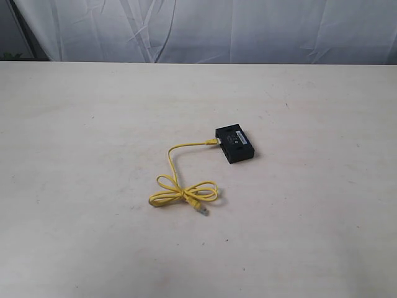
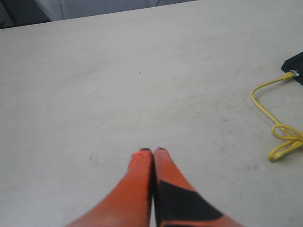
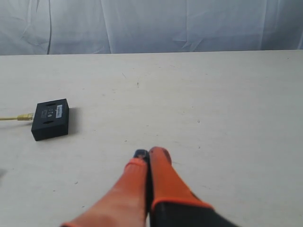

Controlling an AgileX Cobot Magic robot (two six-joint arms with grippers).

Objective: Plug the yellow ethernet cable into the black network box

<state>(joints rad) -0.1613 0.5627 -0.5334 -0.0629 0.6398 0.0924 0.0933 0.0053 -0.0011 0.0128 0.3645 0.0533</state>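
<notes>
The black network box (image 1: 235, 144) lies flat near the middle of the table, also seen as the box (image 3: 50, 118) and as a corner of the box (image 2: 295, 67). The yellow ethernet cable (image 1: 180, 186) runs from a bundled loop up to the box, where one plug (image 1: 211, 142) sits against its side. The other plug (image 1: 203, 211) lies loose beside the loop. My left gripper (image 2: 152, 150) is shut and empty, well away from the cable (image 2: 274, 118). My right gripper (image 3: 149, 152) is shut and empty, apart from the box. Neither arm shows in the exterior view.
The pale table (image 1: 93, 186) stretches wide around the box and cable. A white draped curtain (image 1: 205, 28) hangs behind the table's far edge.
</notes>
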